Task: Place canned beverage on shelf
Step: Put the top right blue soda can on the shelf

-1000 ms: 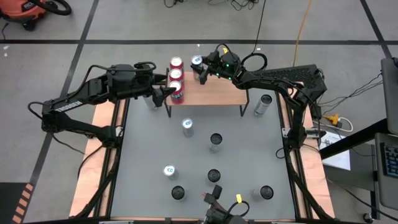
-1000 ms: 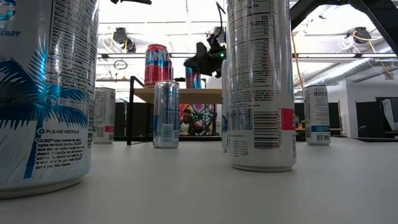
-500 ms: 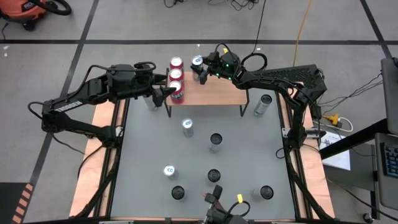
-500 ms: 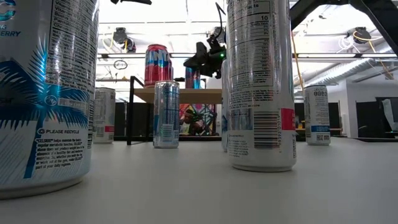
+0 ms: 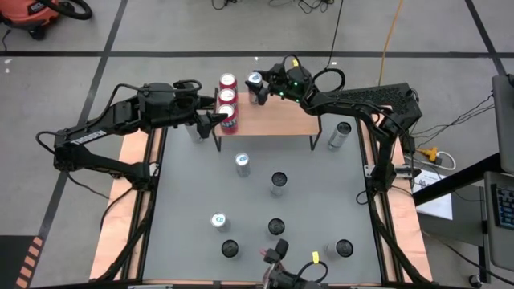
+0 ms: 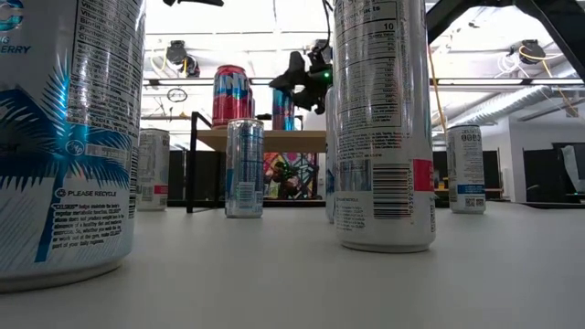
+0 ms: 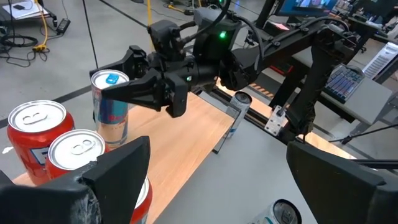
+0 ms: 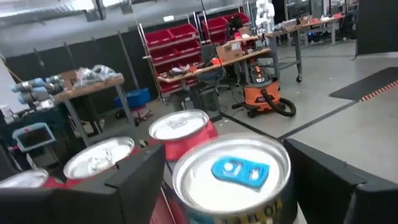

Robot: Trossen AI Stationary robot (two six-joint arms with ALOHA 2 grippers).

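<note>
At the far edge of the tabletop (image 5: pixel 185 193), on the wooden shelf (image 5: pixel 277 120), the right gripper (image 5: pixel 259 87) stands around a blue-tabbed can (image 5: pixel 254 80), which rests upright on the shelf top just beside a row of three red cans (image 5: pixel 227 99). Its jaws stand apart on either side of the can and do not seem to press it. My reading is that the placing step is at its end: the can is set down and being let go. The next move calls for drawing the jaws up or back without brushing the can or its red neighbours.

The left gripper (image 5: pixel 210 120) waits near the shelf's left end, jaws wide open and empty.

Counted from above: four cans on the shelf, three red and one blue-tabbed. On the tabletop I make out eight more, among them one behind the left arm (image 5: pixel 193 131) and one right of the shelf (image 5: pixel 341 132).
</note>
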